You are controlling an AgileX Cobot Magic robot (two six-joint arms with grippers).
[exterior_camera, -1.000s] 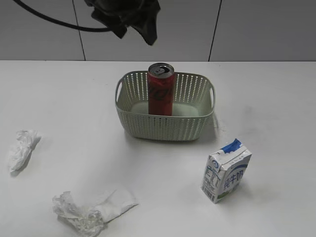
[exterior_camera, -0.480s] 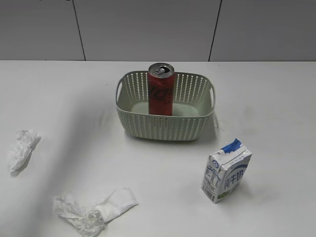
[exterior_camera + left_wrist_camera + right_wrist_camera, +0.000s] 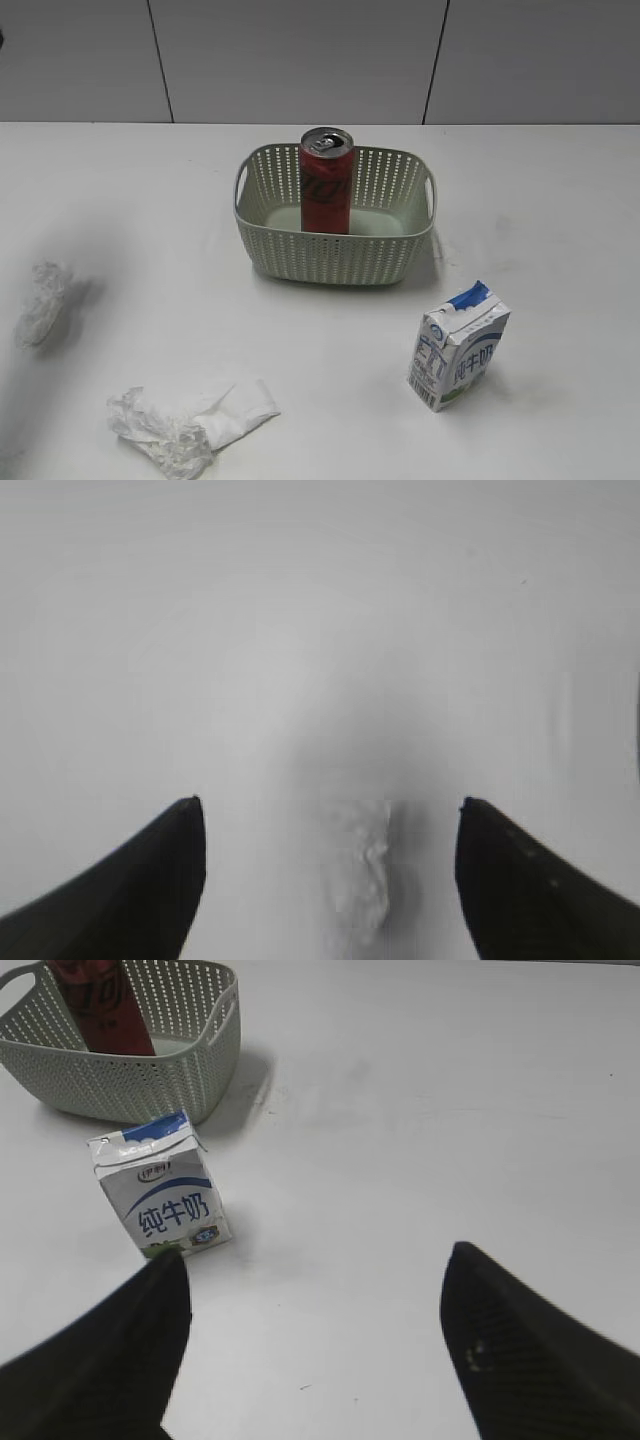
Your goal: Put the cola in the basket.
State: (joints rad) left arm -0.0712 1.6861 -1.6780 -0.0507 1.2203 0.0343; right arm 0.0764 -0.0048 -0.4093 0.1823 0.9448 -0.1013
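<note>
The red cola can [image 3: 326, 182] stands upright inside the pale green basket [image 3: 335, 257] at the table's middle back. Can [image 3: 98, 1005] and basket [image 3: 130, 1085] also show at the top left of the right wrist view. Neither gripper shows in the exterior view. My left gripper [image 3: 328, 810] is open and empty, high above a crumpled tissue [image 3: 358, 870] on the white table. My right gripper [image 3: 318, 1265] is open and empty above bare table, to the right of the milk carton [image 3: 160, 1195].
A white-and-blue milk carton [image 3: 457, 345] stands at the front right of the basket. One crumpled tissue [image 3: 42, 302] lies at the left edge and another [image 3: 185, 420] at the front left.
The left arm, seen above the basket a second ago, has left the exterior view toward the left. Its shadow now falls near the left tissue. The can stays in the basket.
</note>
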